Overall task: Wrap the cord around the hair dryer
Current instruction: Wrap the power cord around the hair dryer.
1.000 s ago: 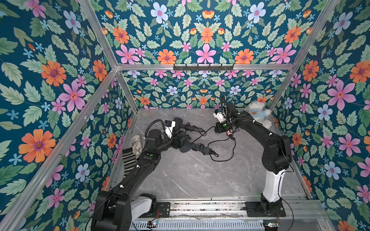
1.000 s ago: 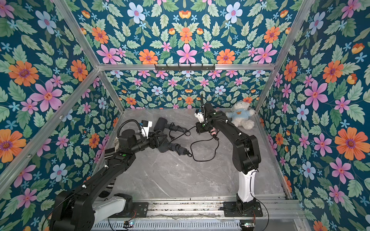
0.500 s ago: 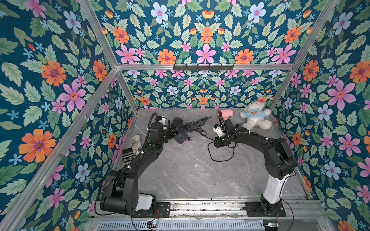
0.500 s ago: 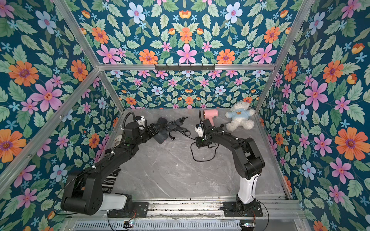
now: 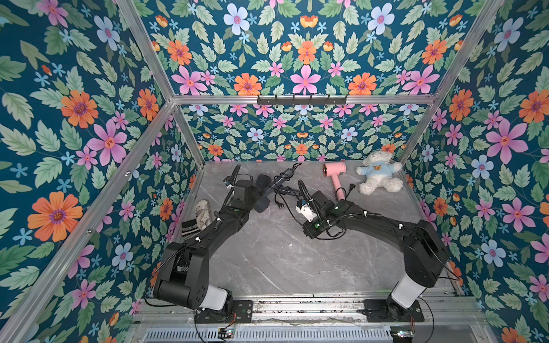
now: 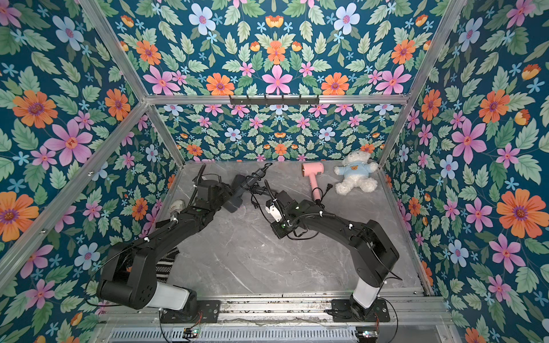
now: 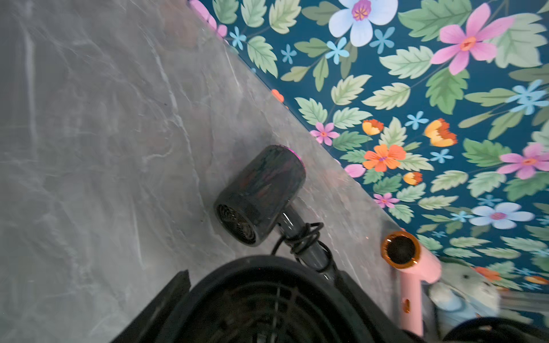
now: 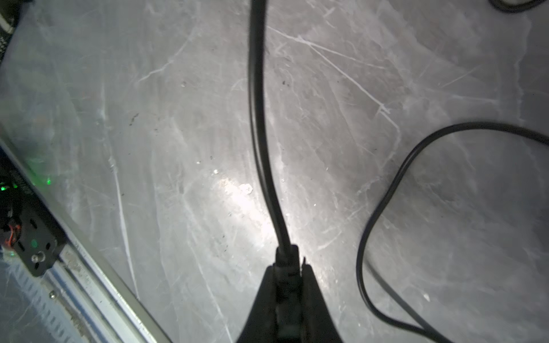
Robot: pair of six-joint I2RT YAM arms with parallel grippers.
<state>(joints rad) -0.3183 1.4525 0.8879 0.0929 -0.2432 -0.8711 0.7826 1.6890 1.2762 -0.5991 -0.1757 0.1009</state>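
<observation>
My left gripper [image 7: 263, 274] is shut on the barrel of the dark grey hair dryer [image 5: 261, 205], at the back left in both top views. The barrel's grille fills the bottom of the left wrist view. The dryer's handle [image 5: 279, 179] points toward the back wall, and a few turns of black cord [image 7: 306, 237] sit round it. My right gripper [image 8: 286, 261] is shut on the cord [image 8: 258, 118], which runs straight out from its tips. A slack loop [image 8: 383, 208] lies on the marble beside it. In the top views the right wrist [image 5: 319, 202] covers those fingers.
A second black dryer barrel [image 7: 261, 193] lies near the back wall. A pink hair dryer [image 5: 334, 172] and a white teddy bear [image 5: 377, 175] are at the back right. Striped cloth [image 5: 191, 228] and a pale roll [image 5: 203, 209] lie by the left wall. A loose plug [image 5: 279, 204] rests between the arms.
My left arm has carried the dryer back and left, and its handle has swung from front-right to point at the back wall. My right gripper has come forward and lower with the cord.
</observation>
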